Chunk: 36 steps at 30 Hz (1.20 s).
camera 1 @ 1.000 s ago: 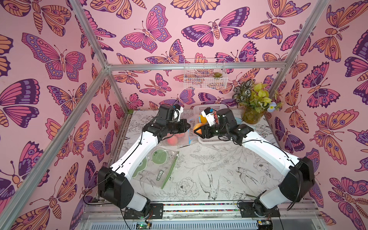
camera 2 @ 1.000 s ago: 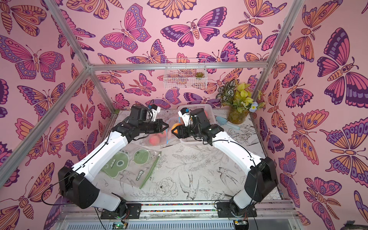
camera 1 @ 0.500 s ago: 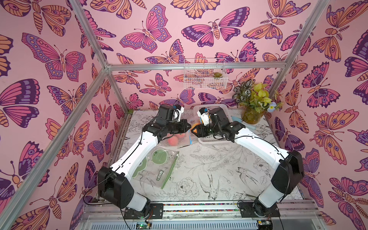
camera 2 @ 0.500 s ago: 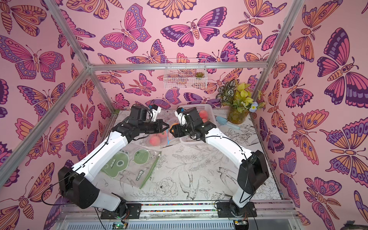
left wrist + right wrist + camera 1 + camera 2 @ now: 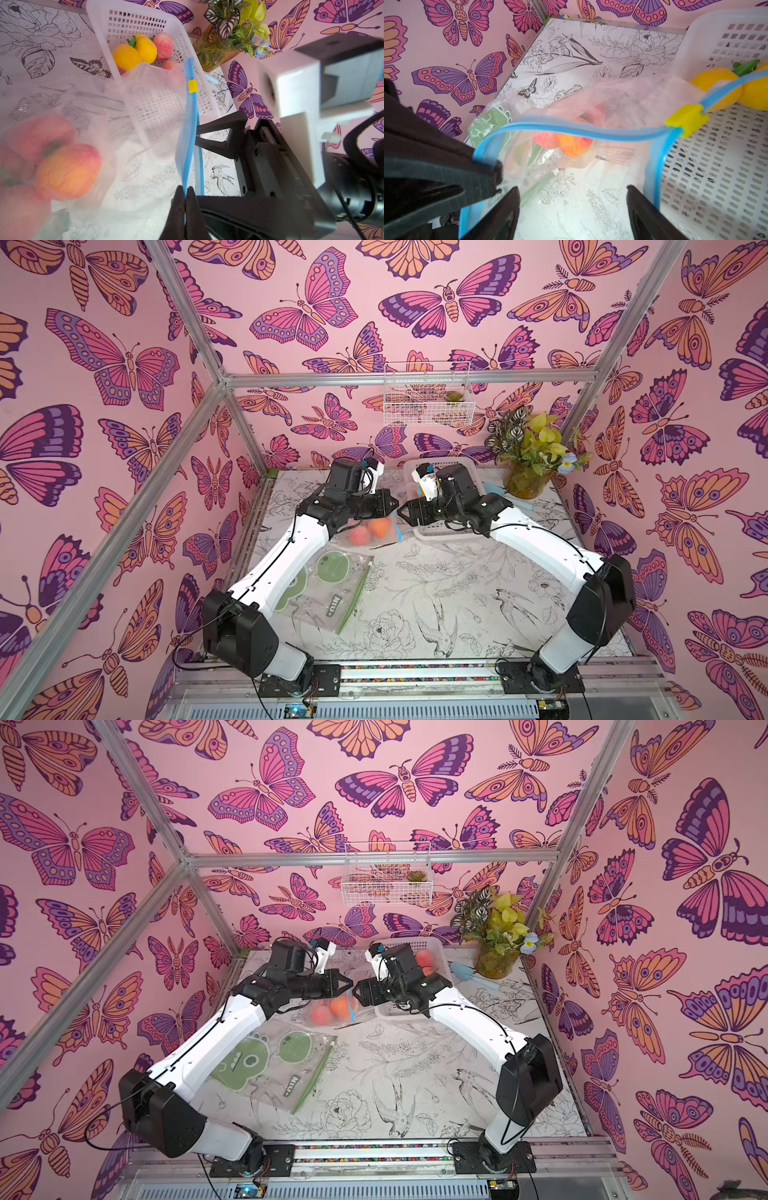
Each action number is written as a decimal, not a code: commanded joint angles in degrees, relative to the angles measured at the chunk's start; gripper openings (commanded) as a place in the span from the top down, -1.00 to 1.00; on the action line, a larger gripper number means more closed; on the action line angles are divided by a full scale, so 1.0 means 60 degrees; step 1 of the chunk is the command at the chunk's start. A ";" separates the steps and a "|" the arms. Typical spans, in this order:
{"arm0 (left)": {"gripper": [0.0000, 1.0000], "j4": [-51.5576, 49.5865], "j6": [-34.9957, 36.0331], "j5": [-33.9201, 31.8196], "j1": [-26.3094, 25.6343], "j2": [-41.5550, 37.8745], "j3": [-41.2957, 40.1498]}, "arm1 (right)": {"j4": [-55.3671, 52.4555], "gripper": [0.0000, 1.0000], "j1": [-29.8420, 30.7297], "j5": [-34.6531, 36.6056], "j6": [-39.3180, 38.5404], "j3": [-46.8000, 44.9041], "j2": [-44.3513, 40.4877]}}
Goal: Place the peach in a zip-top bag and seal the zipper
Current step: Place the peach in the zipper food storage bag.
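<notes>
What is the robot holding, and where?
The left end effector pinches the zip-top bag by its blue zipper strip. The right end effector is open, holding nothing.

Zip-top bag [image 5: 623, 97]: thin clear plastic film, faintly frosted and crinkled, edged by a smooth blue plastic zipper strip [image 5: 571, 129] (its yellow slider [image 5: 685, 120] looks matt). Peach [image 5: 574, 146]: matt, velvety skin. Basket [image 5: 716, 166]: white perforated plastic, semi-matt. Frame bar [image 5: 311, 381]: brushed metal. Tabletop [image 5: 478, 572]: smooth printed sheet.

peach [image 5: 573, 145]: round, orange-pink, lay inside the bag against a second peach [image 5: 545, 139] | zip-top bag [image 5: 633, 97]: clear, crumpled, bottom on table [image 5: 457, 572], mouth gaping | zipper [image 5: 571, 129]: blue, unsealed, yellow slider [image 5: 685, 119] at one end
</notes>
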 commanded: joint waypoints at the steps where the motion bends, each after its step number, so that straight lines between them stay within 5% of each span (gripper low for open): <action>1: 1.00 0.0136 0.0295 0.0065 0.0064 -0.0242 -0.0118 | 0.0505 -0.62 0.0089 0.0171 -0.0039 -0.0264 -0.0656; 19: 1.00 -0.0628 0.1953 -0.0787 0.0079 -0.1064 -0.0074 | 0.1648 -0.56 -0.0611 0.2553 0.0306 -0.2408 -0.3120; 27: 1.00 -0.1244 0.3011 -0.0069 0.0174 -0.1332 -0.0015 | 0.2727 -0.48 -0.1741 0.1217 -0.0810 -0.3802 -0.3325; 36: 1.00 -0.1648 0.3906 0.0720 0.0266 -0.1760 -0.0176 | 0.2343 -0.32 -0.2123 -0.1194 -0.4201 -0.3543 -0.2605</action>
